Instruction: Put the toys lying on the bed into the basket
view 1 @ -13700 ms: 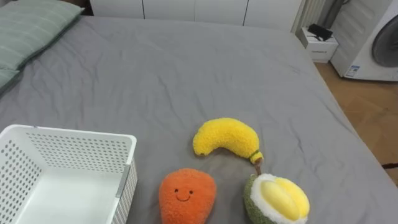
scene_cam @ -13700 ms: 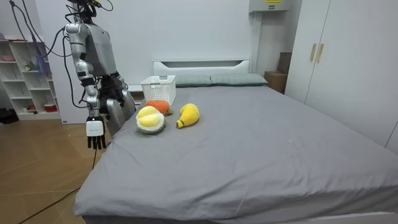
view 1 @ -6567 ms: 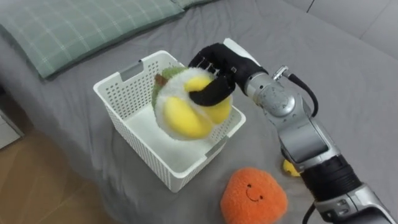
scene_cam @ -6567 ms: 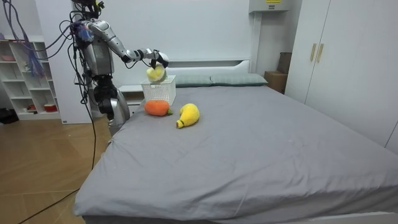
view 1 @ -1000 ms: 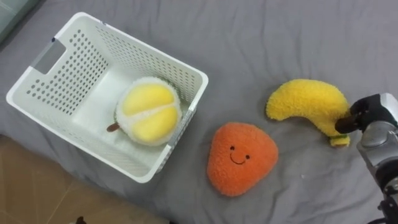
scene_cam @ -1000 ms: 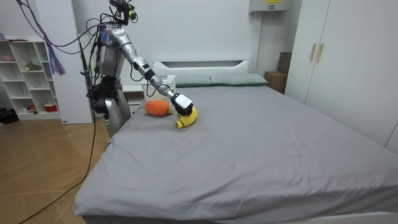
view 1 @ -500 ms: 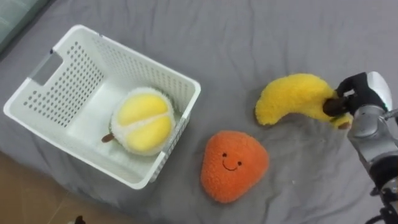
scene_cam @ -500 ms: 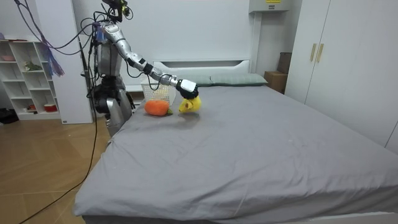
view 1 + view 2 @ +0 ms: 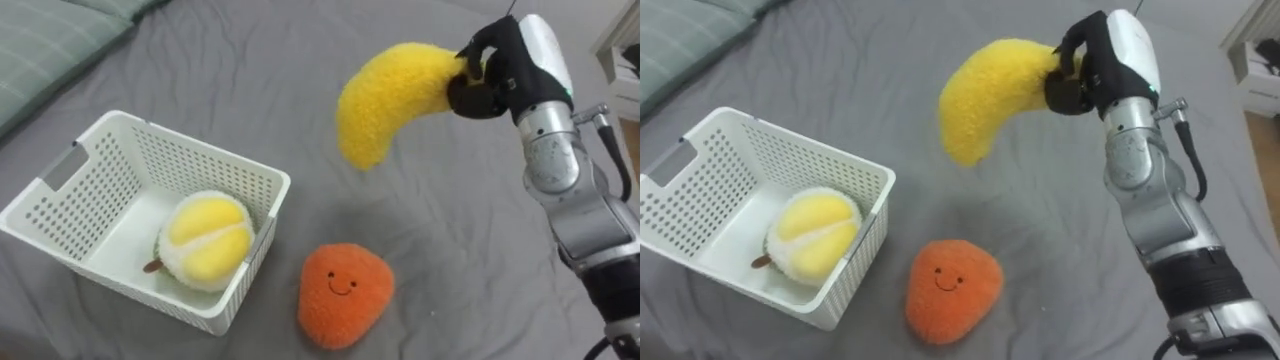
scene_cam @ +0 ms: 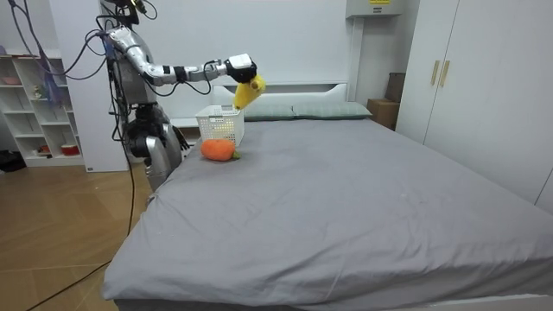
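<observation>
My right hand is shut on one end of a yellow plush banana, which hangs in the air above the grey bed, right of the basket. In the room view the banana is held up to the right of the basket. The white perforated basket stands on the bed at the left and holds a plush durian. An orange plush toy with a smiling face lies on the bed just right of the basket.
A green checked pillow lies at the far left of the bed. I stand at the bed's side near its head, by a white shelf unit. A wardrobe is at the room view's right.
My right hand has lifted the banana off the bed and carried it up and toward the basket. The eye views have shifted with the head.
</observation>
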